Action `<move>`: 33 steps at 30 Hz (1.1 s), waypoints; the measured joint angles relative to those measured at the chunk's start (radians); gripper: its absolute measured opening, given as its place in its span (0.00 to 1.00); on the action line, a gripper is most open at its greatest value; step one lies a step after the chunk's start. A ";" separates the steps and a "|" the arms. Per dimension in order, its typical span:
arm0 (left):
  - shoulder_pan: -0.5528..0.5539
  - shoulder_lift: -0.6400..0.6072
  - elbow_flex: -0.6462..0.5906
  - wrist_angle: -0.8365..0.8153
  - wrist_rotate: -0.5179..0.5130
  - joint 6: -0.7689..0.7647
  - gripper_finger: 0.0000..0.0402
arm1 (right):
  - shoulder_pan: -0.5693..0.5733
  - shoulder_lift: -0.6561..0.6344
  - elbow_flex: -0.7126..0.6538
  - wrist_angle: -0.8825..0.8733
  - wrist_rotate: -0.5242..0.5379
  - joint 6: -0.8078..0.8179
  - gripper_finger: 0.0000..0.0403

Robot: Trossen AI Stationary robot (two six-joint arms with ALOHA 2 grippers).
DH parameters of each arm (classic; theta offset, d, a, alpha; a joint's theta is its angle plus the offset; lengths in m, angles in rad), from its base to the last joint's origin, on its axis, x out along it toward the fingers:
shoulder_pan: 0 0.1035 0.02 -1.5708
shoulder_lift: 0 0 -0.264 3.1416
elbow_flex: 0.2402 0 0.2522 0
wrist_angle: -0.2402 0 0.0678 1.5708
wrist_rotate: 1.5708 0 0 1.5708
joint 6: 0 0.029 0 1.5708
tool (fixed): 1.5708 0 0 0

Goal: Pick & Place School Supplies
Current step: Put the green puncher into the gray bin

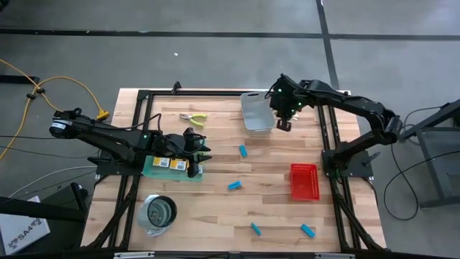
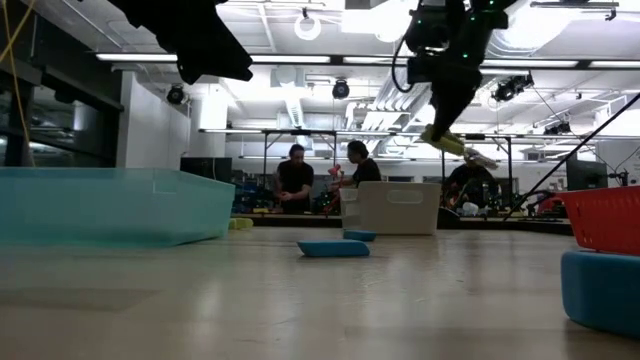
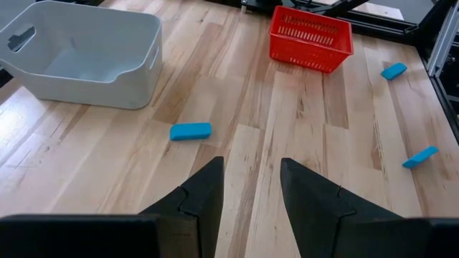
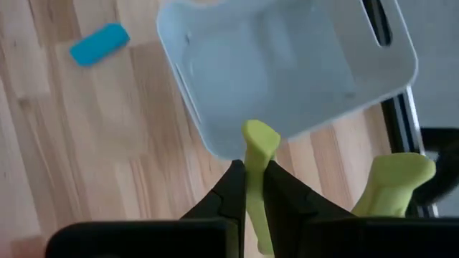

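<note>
My right gripper point(image 1: 284, 122) hovers over the near right corner of the grey bin point(image 1: 256, 111), shut on a yellow-green-handled plier tool point(image 4: 252, 168). It also hangs high in the low view point(image 2: 447, 140). A second plier tool point(image 1: 192, 119) lies flat on the table left of the bin. My left gripper point(image 1: 198, 155) is open above the right end of the green see-through bin. There the crayon boxes point(image 1: 169, 165) lie, partly hidden by the arm. Several light-blue blocks point(image 1: 243, 150) point(image 1: 234, 185) point(image 1: 255, 229) lie scattered on the wood. My right gripper pinches one handle point(image 4: 254, 154) of the plier tool between its two fingers, coming from above and pointing down. The handle runs along the fingers and its free end sticks out past the tips. The other handle point(image 4: 396, 180) splays off to one side. The tool is lifted clear.
A red tray point(image 1: 304, 180) stands near the table's right edge, and a round metal cup point(image 1: 158, 214) near the front left. The dark frame rails point(image 1: 329, 137) run along both sides. People stand in the room beyond the table point(image 2: 295, 180). Bare wood lies between the blocks.
</note>
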 joint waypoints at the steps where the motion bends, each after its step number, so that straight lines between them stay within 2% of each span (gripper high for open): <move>1: 0.000 0.000 0.000 0.000 0.000 0.000 0.34 | 0.006 0.009 0.000 0.017 -0.008 0.010 0.06; 7: 0.000 0.000 0.000 0.000 0.000 0.000 0.34 | 0.036 0.070 0.010 0.117 -0.028 0.057 0.06; 13: 0.000 0.000 0.000 0.000 0.000 0.001 0.34 | 0.038 0.141 0.125 0.138 -0.055 0.106 0.06; 20: 0.000 0.000 0.000 -0.001 0.000 0.018 0.34 | 0.038 0.247 0.231 0.220 -0.177 0.152 0.06; 26: 0.000 0.000 0.000 -0.003 0.000 0.018 0.34 | 0.026 0.359 0.238 0.255 -0.166 0.222 0.06; 33: 0.000 0.000 0.000 -0.021 0.000 0.020 0.34 | -0.019 0.430 0.238 0.318 -0.078 0.308 0.06</move>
